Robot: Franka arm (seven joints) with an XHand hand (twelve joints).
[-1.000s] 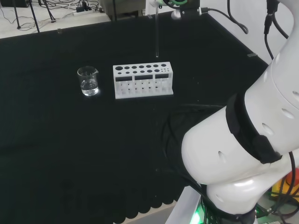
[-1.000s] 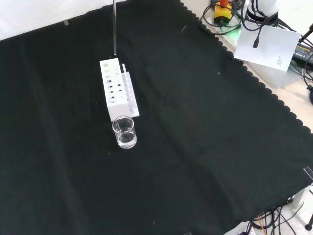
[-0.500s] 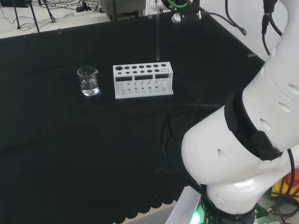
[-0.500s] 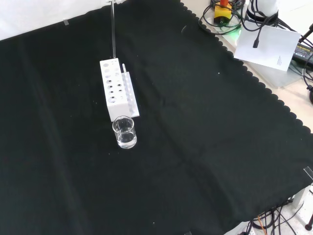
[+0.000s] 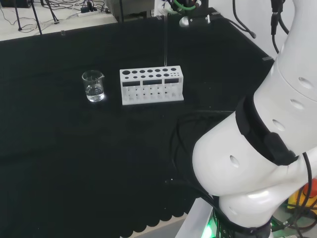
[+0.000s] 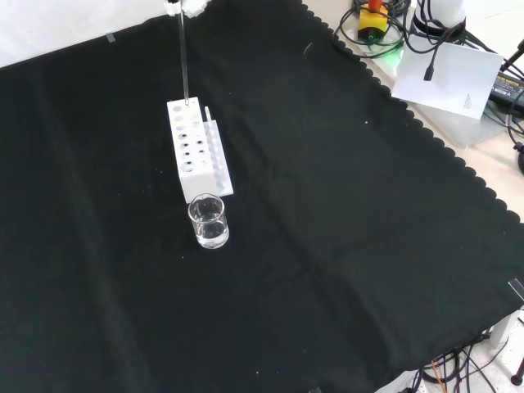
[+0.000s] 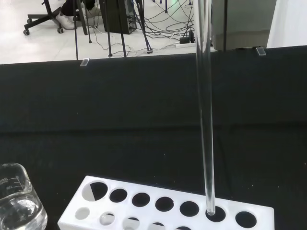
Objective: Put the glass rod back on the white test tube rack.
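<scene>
Glass rod (image 7: 205, 110) hangs upright, long axis vertical, directly below the robot hand (image 6: 185, 6), which sits at the far edge of the front view. Whether the fingers are curled round the rod's top end cannot be told from what shows there; the rod is clear of the desk and suspended, so I judge it is held from above.

White test tube rack (image 5: 151, 85) stands on the black-clothed desk (image 6: 344, 229), long side running left to right in the head view. A beaker (image 5: 93, 86) with some clear liquid stands just beside the rack's left end in that view, apart from it.

Key relation: in the wrist view the rod's lower tip meets the rim of the second hole from one end of the back row. In the front view the tip lies over the rack's far end; in the head view it lies over the right end. Whether the tip has entered the hole or is just at its mouth, I cannot tell.

Judgement: rod axis and hole look near enough in line. The coming move is a straight descent along the rod's own axis; any sideways drift would catch the tip on the rim.
</scene>
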